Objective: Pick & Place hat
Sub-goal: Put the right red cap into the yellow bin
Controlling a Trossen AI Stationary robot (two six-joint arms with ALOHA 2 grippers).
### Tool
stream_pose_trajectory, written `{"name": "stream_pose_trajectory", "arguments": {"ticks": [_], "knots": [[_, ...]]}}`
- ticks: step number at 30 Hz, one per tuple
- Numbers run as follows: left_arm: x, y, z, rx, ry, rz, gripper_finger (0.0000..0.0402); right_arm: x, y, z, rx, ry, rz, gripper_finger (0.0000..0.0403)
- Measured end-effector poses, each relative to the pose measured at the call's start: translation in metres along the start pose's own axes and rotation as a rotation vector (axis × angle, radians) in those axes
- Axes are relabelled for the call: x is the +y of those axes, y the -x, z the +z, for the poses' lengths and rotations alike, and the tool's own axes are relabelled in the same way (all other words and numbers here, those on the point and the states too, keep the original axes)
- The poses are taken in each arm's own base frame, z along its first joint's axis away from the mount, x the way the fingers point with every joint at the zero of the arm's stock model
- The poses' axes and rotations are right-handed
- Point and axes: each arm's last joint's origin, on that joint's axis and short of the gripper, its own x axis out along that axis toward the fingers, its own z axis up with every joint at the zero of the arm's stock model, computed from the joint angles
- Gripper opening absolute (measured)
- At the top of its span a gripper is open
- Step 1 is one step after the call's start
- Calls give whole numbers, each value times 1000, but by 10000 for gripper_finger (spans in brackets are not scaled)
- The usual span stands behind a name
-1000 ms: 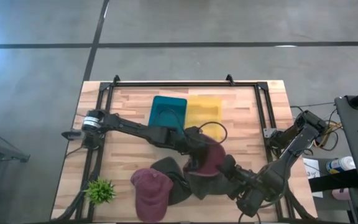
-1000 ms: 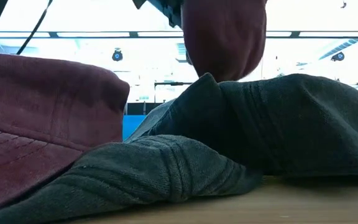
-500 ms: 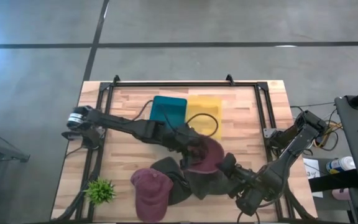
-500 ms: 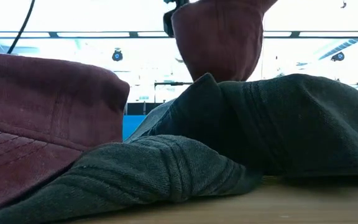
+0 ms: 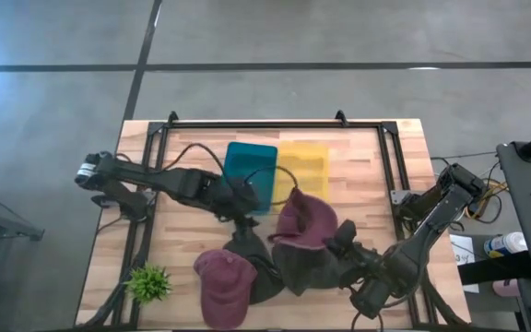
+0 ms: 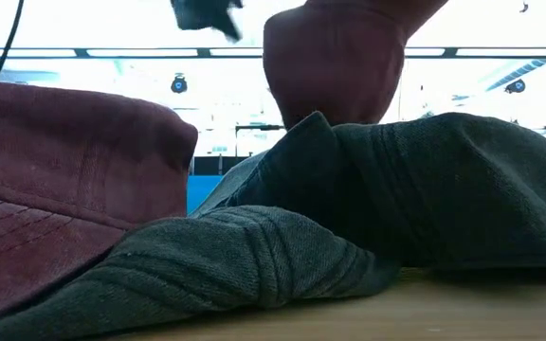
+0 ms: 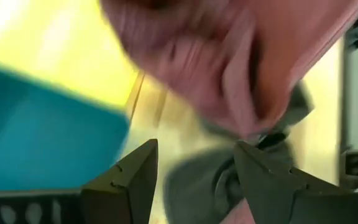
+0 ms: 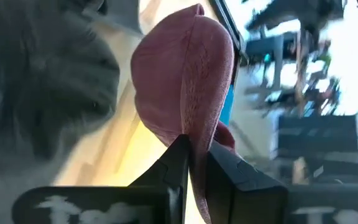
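Observation:
A maroon hat (image 5: 302, 219) hangs above the table's middle, high in the low view (image 6: 335, 62) over a dark grey hat (image 6: 425, 189). My right gripper (image 5: 341, 242) is shut on it from its near right side. My left gripper (image 5: 238, 198) is open, left of the hat beside the teal bin, and its fingers (image 7: 194, 180) hold nothing. A second maroon hat (image 5: 224, 284) lies flat near the near edge, partly on another grey hat (image 5: 254, 258). My right gripper (image 8: 194, 155) pinches an edge of the maroon hat (image 8: 194, 138) between its two fingers, coming from the table's near right. The crown (image 8: 182, 74) stands out past the fingertips. Whether the hat's lower edge touches the grey hat under it, I cannot tell.
A teal bin (image 5: 249, 171) and a yellow bin (image 5: 304, 164) sit side by side toward the far edge. A small green plant (image 5: 148, 282) stands at the near left corner. A black frame (image 5: 256, 124) runs round the table. Bare wood (image 5: 182, 231) shows on the left.
My left gripper has come away from the maroon hat and drawn back toward the table's left, beside the teal bin. The hat has stayed in my right gripper and now hangs a little farther toward the far edge, more spread out.

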Motion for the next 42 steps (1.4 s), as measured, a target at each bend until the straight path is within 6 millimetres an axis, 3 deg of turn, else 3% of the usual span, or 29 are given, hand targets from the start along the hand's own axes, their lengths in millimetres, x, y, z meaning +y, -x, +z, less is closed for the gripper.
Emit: {"name": "stream_pose_trajectory", "arguments": {"ticks": [4,9,15,18,23,29,35,42], "knots": [[-6,-21,-20,31,5,-3,206,0,1,0,-8,-146,-20,31],[-22,-45,-45,-5,-8,-57,206,0,2,0,-15,-127,-43,31],[-42,-51,-67,-122,-56,42,206,-3,4,1,-22,-194,-43,31],[-53,-32,-62,-264,-80,142,206,-14,11,1,-43,-289,-37,31],[-66,14,-47,-448,-261,245,206,-39,25,-5,-87,-455,-25,31],[-59,29,-46,-459,-288,214,206,-82,51,-15,-173,-672,12,31],[-57,29,-36,-526,-197,196,206,-123,78,-25,-297,-847,60,31],[-51,7,-27,-526,-61,166,206,-143,88,-35,-347,-863,105,16]]}}
